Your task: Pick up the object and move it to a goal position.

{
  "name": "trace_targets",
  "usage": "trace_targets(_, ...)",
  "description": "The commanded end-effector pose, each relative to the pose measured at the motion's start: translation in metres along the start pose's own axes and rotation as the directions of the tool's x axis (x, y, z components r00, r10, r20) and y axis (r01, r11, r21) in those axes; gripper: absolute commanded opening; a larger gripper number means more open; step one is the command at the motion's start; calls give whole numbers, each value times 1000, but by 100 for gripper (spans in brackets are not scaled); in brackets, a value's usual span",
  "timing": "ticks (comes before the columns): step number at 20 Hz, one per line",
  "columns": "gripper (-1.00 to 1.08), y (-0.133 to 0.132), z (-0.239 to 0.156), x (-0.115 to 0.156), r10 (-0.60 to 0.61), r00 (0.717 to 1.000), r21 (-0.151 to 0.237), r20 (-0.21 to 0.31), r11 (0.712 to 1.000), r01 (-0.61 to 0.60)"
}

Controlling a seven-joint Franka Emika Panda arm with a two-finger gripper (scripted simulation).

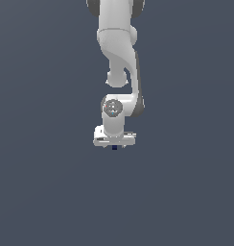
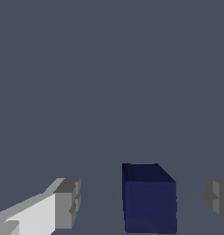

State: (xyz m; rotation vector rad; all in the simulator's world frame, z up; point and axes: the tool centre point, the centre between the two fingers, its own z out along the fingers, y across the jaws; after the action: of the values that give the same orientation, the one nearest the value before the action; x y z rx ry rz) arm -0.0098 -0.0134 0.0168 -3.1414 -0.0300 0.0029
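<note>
Finger on the wrist view's near side: a white finger with a grey pad (image 2: 68, 203) stands to one side of the cube, with a clear strip of bare surface between pad and cube face.
Cube: the dark navy-blue cube (image 2: 148, 198) sits between the two pads, resting on the surface (image 2: 109, 82); it is plain, with no marking, and its top face and one side face show.
Second finger: only the grey tip of the other pad (image 2: 218, 200) shows at the frame edge, again apart from the cube (the gap on this side looks a little narrower than on the other).
Pincer state: the pincer (image 2: 143, 202) is spread wide, wider than the cube, and neither pad touches it; it has hold of nothing.
Cube relative to pincer: directly between the fingertips, somewhat nearer the second finger than the first, level with the pads.
Exterior view: the white arm (image 1: 120, 53) hangs straight down, and the pincer (image 1: 114, 144) is low over the surface (image 1: 42, 192); the cube (image 1: 114, 147) shows as a small dark speck just under the white hand body, roughly on its centreline (the fingers themselves are too small to tell apart here).
Surface: uniform slate grey all round.
</note>
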Motion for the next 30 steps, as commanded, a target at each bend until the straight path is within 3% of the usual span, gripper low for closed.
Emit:
trace_targets(1, 100, 0, 4, 1, 0, 1000, 0, -2, 1000, 0)
trace_targets(2, 100, 0, 4, 1, 0, 1000, 0, -2, 1000, 0)
trace_targets(3, -100, 0, 4, 1, 0, 1000, 0, -2, 1000, 0)
trace_targets(19, -100, 2, -6, 0, 0, 1000, 0, -2, 1000, 0)
trace_targets(30, -100, 20, -75, -8, 0, 1000, 0, -2, 1000, 0)
